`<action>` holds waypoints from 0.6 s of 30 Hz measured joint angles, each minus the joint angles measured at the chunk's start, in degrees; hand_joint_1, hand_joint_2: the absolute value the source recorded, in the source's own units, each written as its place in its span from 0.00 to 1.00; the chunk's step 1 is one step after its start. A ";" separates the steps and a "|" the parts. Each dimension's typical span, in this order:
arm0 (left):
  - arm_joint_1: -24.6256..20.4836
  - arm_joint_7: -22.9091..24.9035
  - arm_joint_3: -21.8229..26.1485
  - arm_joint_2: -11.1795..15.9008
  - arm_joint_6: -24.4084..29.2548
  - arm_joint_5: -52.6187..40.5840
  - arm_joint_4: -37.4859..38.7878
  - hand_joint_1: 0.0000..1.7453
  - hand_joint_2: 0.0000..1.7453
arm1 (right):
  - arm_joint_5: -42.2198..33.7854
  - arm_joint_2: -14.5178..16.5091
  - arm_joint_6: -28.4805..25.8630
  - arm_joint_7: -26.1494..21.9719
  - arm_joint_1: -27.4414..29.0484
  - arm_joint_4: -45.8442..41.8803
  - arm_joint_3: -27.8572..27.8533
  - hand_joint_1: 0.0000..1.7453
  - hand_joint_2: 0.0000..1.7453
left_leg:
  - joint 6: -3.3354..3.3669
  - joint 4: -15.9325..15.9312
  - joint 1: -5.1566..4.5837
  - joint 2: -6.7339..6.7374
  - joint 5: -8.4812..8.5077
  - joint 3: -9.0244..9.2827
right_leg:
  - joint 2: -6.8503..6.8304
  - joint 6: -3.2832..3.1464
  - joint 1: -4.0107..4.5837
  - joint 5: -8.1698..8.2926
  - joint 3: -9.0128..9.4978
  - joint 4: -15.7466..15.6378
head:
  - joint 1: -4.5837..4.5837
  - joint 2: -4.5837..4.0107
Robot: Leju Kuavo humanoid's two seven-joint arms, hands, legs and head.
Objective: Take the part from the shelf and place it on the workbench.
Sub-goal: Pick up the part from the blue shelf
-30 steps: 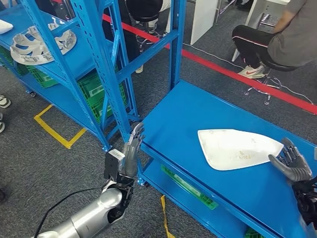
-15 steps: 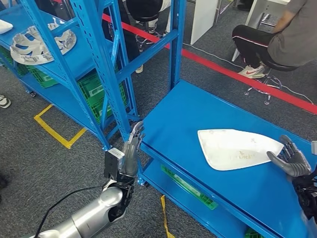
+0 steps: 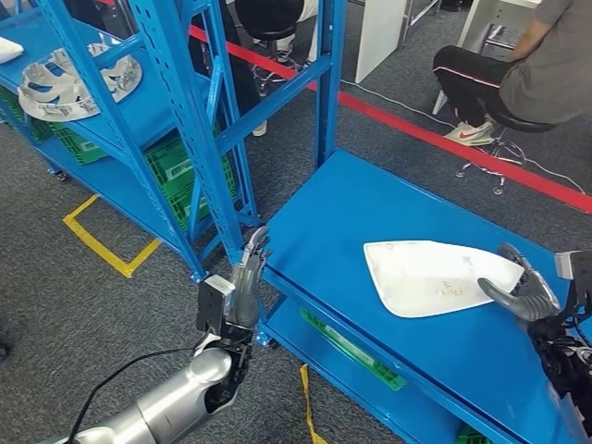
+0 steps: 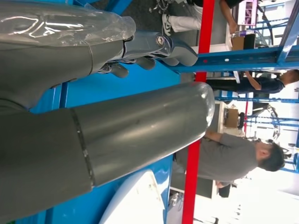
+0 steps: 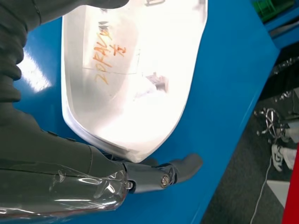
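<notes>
The white part (image 3: 437, 276) lies flat on the blue surface (image 3: 349, 222), its narrow end at the right hand (image 3: 520, 291). That hand's thumb lies over the part's end and its fingers (image 5: 166, 172) lie fairly straight along the edge, not gripping it. The left hand (image 3: 246, 277) hangs beside the surface's near corner, fingers straight, holding nothing, well apart from the part.

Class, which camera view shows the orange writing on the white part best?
The right wrist view: the orange writing on the white part is large and close. The head view shows it as a faint mark; the left wrist view shows a blank corner.
</notes>
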 joint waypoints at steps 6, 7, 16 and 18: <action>-0.01 -0.01 0.00 -0.11 0.04 0.00 0.03 0.00 0.00 | 0.04 1.02 0.22 -0.10 -0.15 0.19 0.90 0.00 1.00 | 0.00 0.00 0.01 -0.02 0.00 0.00 | -0.01 0.00 0.01 0.00 0.01 0.00 | 0.01 0.00; -0.01 -0.01 0.00 -0.11 0.04 0.00 0.03 0.00 0.00 | 0.04 1.09 0.24 -0.12 -0.15 0.19 0.96 0.00 1.00 | 0.00 0.00 0.01 -0.02 0.00 0.00 | -0.01 0.00 0.01 0.00 0.01 0.00 | 0.01 0.00; -0.01 -0.01 0.00 -0.11 0.04 0.00 0.04 0.00 0.00 | 0.04 1.49 0.36 -0.19 -0.21 0.37 1.08 0.00 1.00 | 0.00 0.00 0.01 -0.02 0.01 0.00 | -0.01 0.00 0.01 0.00 0.02 0.00 | 0.01 0.00; -0.01 -0.01 0.00 -0.11 0.05 0.00 0.05 0.00 0.00 | 0.03 1.58 0.45 -0.26 -0.30 0.50 1.16 0.00 1.00 | 0.00 0.00 0.01 -0.02 0.01 0.00 | -0.01 0.00 0.01 0.00 0.01 0.00 | 0.01 0.00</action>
